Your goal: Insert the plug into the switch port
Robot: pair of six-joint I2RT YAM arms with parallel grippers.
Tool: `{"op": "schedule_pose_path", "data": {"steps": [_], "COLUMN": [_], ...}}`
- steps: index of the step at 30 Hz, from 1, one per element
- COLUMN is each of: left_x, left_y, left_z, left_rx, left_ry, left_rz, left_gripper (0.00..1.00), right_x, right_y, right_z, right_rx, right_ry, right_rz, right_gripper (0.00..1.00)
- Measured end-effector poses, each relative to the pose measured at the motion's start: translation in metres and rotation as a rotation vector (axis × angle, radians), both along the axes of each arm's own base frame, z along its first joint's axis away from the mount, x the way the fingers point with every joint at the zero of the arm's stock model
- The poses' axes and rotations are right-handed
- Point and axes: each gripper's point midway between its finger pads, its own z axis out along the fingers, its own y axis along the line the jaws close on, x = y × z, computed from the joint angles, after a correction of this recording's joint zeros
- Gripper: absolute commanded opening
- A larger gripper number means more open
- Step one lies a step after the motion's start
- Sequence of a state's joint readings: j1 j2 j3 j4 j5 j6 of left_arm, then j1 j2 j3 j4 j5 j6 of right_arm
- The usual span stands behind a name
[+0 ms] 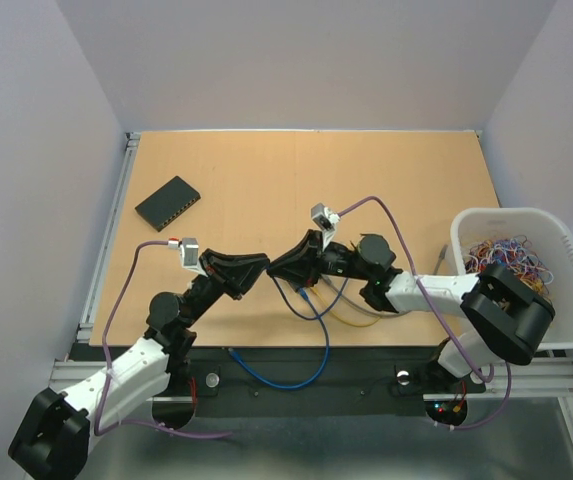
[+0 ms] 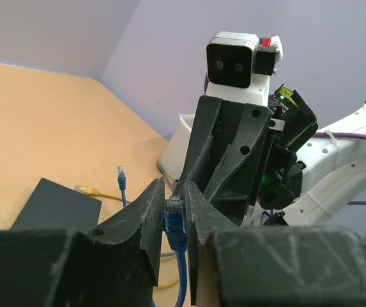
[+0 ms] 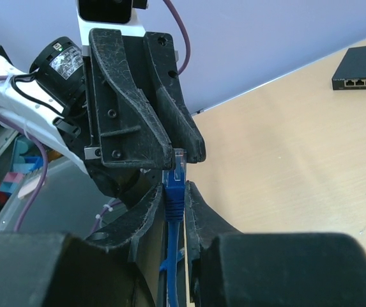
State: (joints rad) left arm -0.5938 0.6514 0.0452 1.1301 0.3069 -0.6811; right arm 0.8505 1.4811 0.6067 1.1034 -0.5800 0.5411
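Note:
A blue cable plug [image 2: 174, 220] stands between both grippers, which meet tip to tip over the middle of the table. My right gripper [image 3: 175, 185] is shut on the plug's blue boot [image 3: 175, 195], with the clear tip pointing at the left fingers [image 3: 170, 121]. My left gripper [image 2: 175, 190] has its fingers pressed on both sides of the same plug. In the top view the left gripper [image 1: 262, 268] and right gripper [image 1: 276, 268] touch noses. The black switch [image 1: 168, 203] lies at the far left of the table, and its ports show in the right wrist view [image 3: 360, 68].
A white basket [image 1: 566, 240] of coloured cables stands at the right edge. The blue cable [image 1: 296, 383] loops over the table's front edge. A yellow cable [image 1: 351, 318] and another blue plug [image 2: 121, 173] lie under the right arm.

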Motion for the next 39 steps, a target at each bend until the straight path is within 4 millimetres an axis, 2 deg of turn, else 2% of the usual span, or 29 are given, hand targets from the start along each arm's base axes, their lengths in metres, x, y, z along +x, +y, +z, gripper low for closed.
{"op": "schedule_pose_path", "data": {"steps": [1,6,10,15,18,22,26,30,31,34,37,39], "left_x": [0.000,0.000,-0.002,-0.001,0.002,0.008,0.015,0.019,0.019,0.022,0.031,0.042], "left_y": [0.000,0.000,0.002,0.004,0.006,0.006,0.006,0.005,0.005,0.007,0.009,0.012], "left_z": [-0.001,-0.003,-0.004,-0.007,-0.009,-0.019,-0.033,-0.043,-0.044,-0.047,-0.055,-0.060], "left_rx": [0.002,0.011,0.018,0.029,0.037,0.060,0.090,0.113,0.116,0.120,0.138,0.153], "left_ry": [0.002,0.012,0.014,0.020,0.027,0.059,0.101,0.132,0.137,0.148,0.189,0.229], "left_rz": [0.000,0.000,0.005,0.020,0.036,0.054,0.073,0.082,0.085,0.100,0.138,0.180], "left_gripper": [0.40,0.50,0.51,0.51,0.50,0.50,0.49,0.48,0.48,0.45,0.41,0.41], "right_x": [0.000,-0.003,-0.006,-0.003,0.006,0.023,0.041,0.056,0.063,0.078,0.093,0.102], "right_y": [0.000,-0.008,-0.019,-0.040,-0.054,-0.077,-0.113,-0.148,-0.157,-0.167,-0.168,-0.169], "right_z": [0.000,-0.014,-0.014,0.003,0.002,-0.015,-0.028,-0.014,-0.003,0.011,-0.001,-0.039], "right_rx": [0.002,-0.023,-0.041,-0.077,-0.136,-0.268,-0.401,-0.474,-0.480,-0.502,-0.567,-0.690], "right_ry": [-0.001,0.023,0.017,-0.047,-0.069,-0.058,-0.045,-0.054,-0.057,-0.055,-0.039,-0.001], "right_rz": [-0.001,-0.023,-0.054,-0.159,-0.253,-0.399,-0.591,-0.774,-0.837,-0.937,-1.000,-1.033], "right_gripper": [0.00,0.00,0.01,0.00,0.00,0.00,0.00,0.00,0.00,0.00,0.00,0.01]}}
